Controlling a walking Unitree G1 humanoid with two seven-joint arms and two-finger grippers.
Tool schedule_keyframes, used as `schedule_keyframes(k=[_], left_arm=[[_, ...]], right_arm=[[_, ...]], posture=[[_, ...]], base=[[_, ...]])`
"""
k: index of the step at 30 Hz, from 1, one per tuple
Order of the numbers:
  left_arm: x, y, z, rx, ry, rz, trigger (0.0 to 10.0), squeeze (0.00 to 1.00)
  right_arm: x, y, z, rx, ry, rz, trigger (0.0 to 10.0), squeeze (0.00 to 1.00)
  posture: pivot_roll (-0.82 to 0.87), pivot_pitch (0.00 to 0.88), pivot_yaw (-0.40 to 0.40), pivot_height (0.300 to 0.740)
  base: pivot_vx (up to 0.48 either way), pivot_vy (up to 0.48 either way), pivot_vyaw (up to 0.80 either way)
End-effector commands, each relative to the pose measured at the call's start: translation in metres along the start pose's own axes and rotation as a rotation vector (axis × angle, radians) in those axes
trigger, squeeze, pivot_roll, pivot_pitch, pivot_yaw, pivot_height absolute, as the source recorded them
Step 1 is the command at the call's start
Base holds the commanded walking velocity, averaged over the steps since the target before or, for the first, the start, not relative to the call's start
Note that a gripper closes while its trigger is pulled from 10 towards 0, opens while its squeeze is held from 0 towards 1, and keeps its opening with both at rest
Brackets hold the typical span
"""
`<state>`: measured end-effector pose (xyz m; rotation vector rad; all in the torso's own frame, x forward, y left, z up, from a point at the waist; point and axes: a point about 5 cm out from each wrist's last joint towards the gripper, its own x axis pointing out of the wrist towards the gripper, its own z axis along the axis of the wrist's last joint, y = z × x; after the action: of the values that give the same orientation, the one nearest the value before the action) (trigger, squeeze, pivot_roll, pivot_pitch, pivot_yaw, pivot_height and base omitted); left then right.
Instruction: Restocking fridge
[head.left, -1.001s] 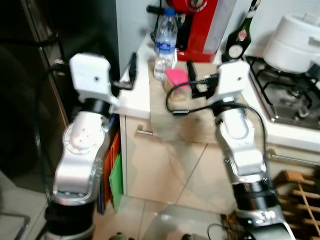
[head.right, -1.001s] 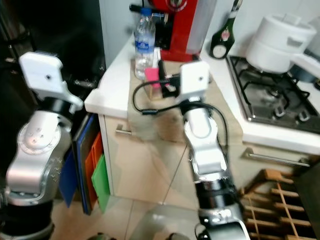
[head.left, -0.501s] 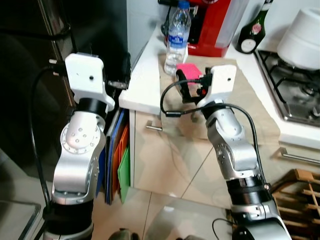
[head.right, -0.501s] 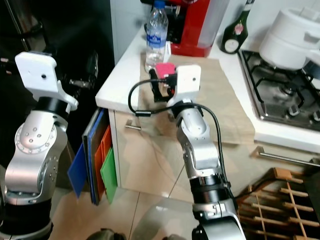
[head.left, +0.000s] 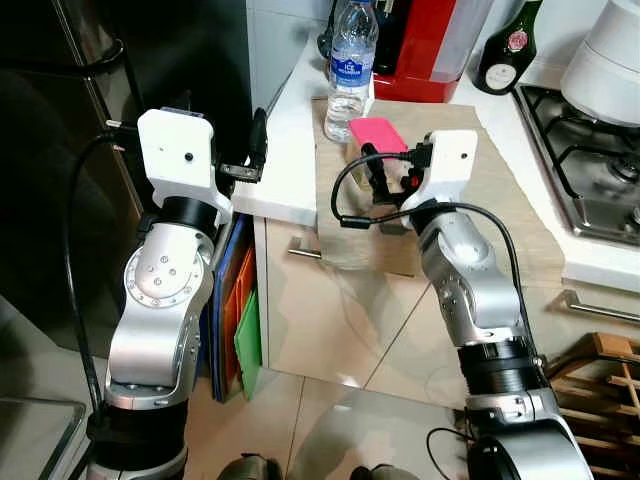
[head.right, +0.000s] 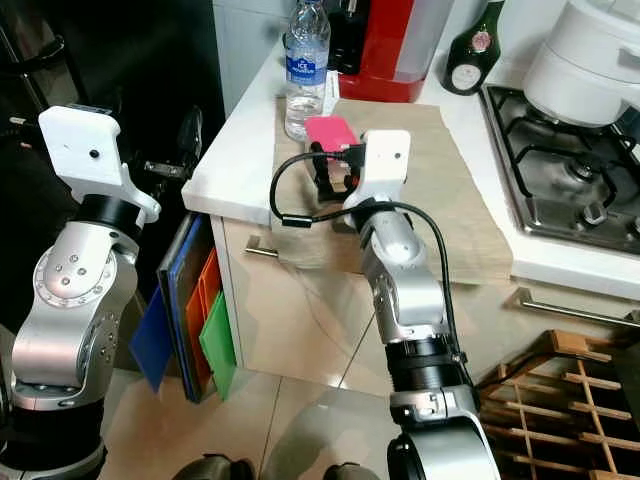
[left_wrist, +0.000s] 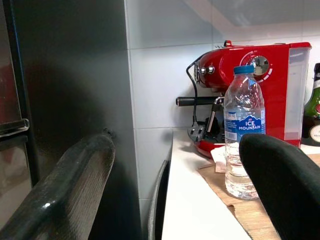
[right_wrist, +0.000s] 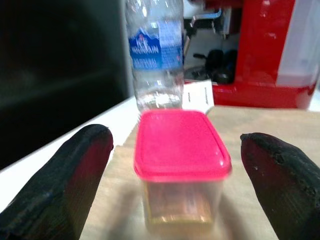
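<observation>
Left eye view first: our left gripper (head.left: 258, 140) hangs beside the worktop (head.left: 285, 170) edge, fingers spread with nothing between them, the dark fridge (head.left: 60, 150) at its side. Further right, our right gripper (right_wrist: 172, 165) is spread wide around the tub (right_wrist: 180, 165), a small clear box with a pink lid sitting on the brown mat (head.left: 480, 190), a finger on each side and neither touching yet. We judge the tub light and stiff, its smooth plastic walls a bit slippery; we would take it across the clear walls below the lid rim, squeezing gently so the lid does not pop. Just behind it stands the bottle (head.left: 350, 70), near enough to be knocked. What the tub holds is blurred, only a brownish fill showing, and our own wrist covers part of it from above.
</observation>
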<state>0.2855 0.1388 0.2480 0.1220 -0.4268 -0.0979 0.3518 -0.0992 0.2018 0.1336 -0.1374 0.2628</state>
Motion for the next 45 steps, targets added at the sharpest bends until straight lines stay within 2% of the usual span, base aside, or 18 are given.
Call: schedule_keyframes(k=[1, 22, 30, 35, 45], left_arm=[[-0.002, -0.002, 0.001, 0.0, -0.001, -0.011, 10.0, 0.0], [-0.001, -0.002, 0.002, 0.005, -0.008, -0.019, 10.0, 0.0], [0.0, -0.003, 0.002, 0.005, -0.008, -0.021, 10.0, 0.0], [-0.001, -0.003, 0.003, 0.005, -0.008, -0.021, 10.0, 0.0], [-0.001, -0.003, 0.002, 0.002, -0.001, -0.021, 10.0, 0.0]], right_arm=[[0.001, -0.005, 0.0, 0.011, 0.012, -0.01, 10.0, 0.0], [0.017, 0.001, -0.003, 0.033, 0.067, 0.028, 10.0, 0.0], [0.027, -0.003, 0.001, 0.052, 0.079, 0.024, 10.0, 0.0], [0.035, -0.006, 0.008, 0.031, 0.081, 0.031, 10.0, 0.0], [0.039, -0.014, 0.006, 0.07, 0.108, 0.002, 10.0, 0.0]], posture=[[0.06, 0.083, -0.057, 0.74], [0.07, 0.055, -0.058, 0.74], [0.07, 0.053, -0.058, 0.74], [0.07, 0.061, -0.06, 0.74], [0.07, 0.074, -0.054, 0.74]], base=[[0.0, 0.0, 0.0], [0.0, 0.0, 0.0], [0.0, 0.0, 0.0], [0.0, 0.0, 0.0], [0.0, 0.0, 0.0]])
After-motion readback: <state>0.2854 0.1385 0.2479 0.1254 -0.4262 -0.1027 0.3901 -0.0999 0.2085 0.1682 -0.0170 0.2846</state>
